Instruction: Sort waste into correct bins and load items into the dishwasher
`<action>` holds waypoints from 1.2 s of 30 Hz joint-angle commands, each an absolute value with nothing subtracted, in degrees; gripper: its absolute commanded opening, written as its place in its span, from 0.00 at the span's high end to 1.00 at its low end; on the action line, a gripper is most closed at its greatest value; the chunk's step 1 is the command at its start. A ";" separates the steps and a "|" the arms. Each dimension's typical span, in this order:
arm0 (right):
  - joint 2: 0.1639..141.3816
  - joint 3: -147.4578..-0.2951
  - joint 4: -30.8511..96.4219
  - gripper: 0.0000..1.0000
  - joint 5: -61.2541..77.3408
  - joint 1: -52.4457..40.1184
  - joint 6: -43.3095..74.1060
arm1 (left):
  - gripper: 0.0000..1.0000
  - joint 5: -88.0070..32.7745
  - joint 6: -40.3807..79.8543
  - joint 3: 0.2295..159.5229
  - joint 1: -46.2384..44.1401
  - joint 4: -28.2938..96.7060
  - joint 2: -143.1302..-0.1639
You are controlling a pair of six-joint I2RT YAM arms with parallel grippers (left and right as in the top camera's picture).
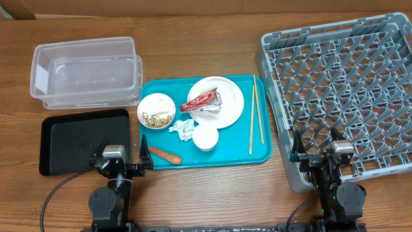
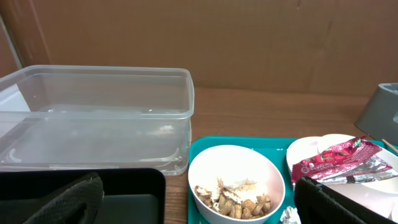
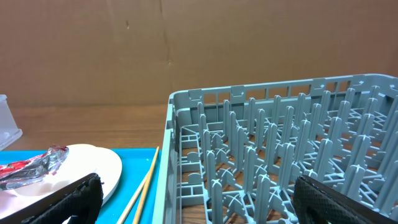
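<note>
Nothing is sorted or loaded yet, judging by how things lie. All the waste and the dishes sit together on the teal tray (image 1: 232, 147) at the middle of the overhead frame, as a cleared meal would arrive.

The white plate (image 1: 230, 96) carries the red wrapper (image 1: 202, 101). To its left a small white bowl (image 1: 144, 106) holds the beige food scraps (image 1: 158, 117). The crumpled tissue (image 1: 182, 128) lies between that bowl and the white cup (image 1: 206, 137), and the carrot piece (image 1: 165, 154) rests near the tray's lower left corner. The chopsticks (image 1: 255, 116) lie side by side along the tray's right edge.

The receivers flank the tray, probably so each arm serves its own side. The clear tub (image 1: 87, 74) is at upper left and the black tray (image 1: 77, 138) at lower left, both with nothing in them. The grey dish rack (image 1: 273, 96) fills the right of the frame, its pegs bare.

The left pincer (image 1: 121, 164) sits at lower left, over the near edge of the black tray beside the carrot, jaws spread wide and holding nothing. The right pincer (image 1: 331, 161) sits at lower right, at the rack's near wall, likewise spread and holding nothing. Both look parked well above the near edge of the tabletop (image 1: 212, 193), leaving the tray unobstructed for a first reach
</note>
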State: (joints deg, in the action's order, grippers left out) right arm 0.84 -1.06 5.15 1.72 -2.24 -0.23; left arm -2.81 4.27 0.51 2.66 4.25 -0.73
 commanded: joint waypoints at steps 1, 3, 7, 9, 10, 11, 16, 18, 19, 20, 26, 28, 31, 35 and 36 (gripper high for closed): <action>0.16 -0.47 4.73 0.00 2.15 -2.02 -0.67 | 0.00 -3.18 4.73 0.27 2.61 4.21 -0.25; 0.16 -0.47 4.73 0.00 2.15 -2.02 -0.67 | 0.00 -3.18 4.71 0.27 2.61 4.21 -0.25; 0.16 -0.47 4.73 0.00 2.15 -2.02 -0.67 | 0.00 -3.18 4.71 0.27 2.61 4.21 -0.25; 0.16 -0.47 4.73 0.00 2.15 -2.02 -0.67 | 0.00 -3.18 4.71 0.27 2.61 4.21 -0.25; 0.16 -0.47 4.73 0.00 2.15 -2.02 -0.67 | 0.00 -3.18 4.73 0.27 2.61 4.21 -0.25; 0.16 -0.47 4.73 0.00 2.15 -2.02 -0.67 | 0.00 -3.18 4.71 0.27 2.61 4.21 -0.25; 0.16 -0.47 4.73 0.00 2.15 -2.02 -0.67 | 0.00 -3.18 4.71 0.27 2.61 4.21 -0.25; 0.16 -0.47 4.73 0.00 2.15 -2.02 -0.67 | 0.00 -3.18 4.71 0.27 2.61 4.21 -0.25; 0.16 -0.47 4.73 0.00 2.15 -2.02 -0.67 | 0.00 -3.18 4.71 0.27 2.61 4.21 -0.25; 0.16 -0.47 4.73 0.00 2.15 -2.02 -0.67 | 0.00 -3.18 4.71 0.25 2.61 4.21 -0.25; 0.16 -0.47 4.71 0.00 2.26 -2.02 -0.45 | 0.00 -2.28 4.54 0.27 2.61 4.27 -0.25; 0.16 -0.47 4.71 0.00 2.22 -2.02 -0.45 | 0.00 -1.91 4.49 0.27 2.61 4.29 -0.25; 0.16 -0.47 4.51 0.00 2.22 -2.02 -0.43 | 0.00 -1.93 4.49 0.27 2.61 4.10 -0.25; 0.16 -0.49 4.40 0.00 2.20 -2.02 -0.40 | 0.00 -1.98 4.78 0.27 2.61 3.73 -0.25; 0.16 -0.56 4.40 0.00 2.20 -2.02 -0.40 | 0.00 -2.07 4.75 0.34 2.61 3.77 -0.25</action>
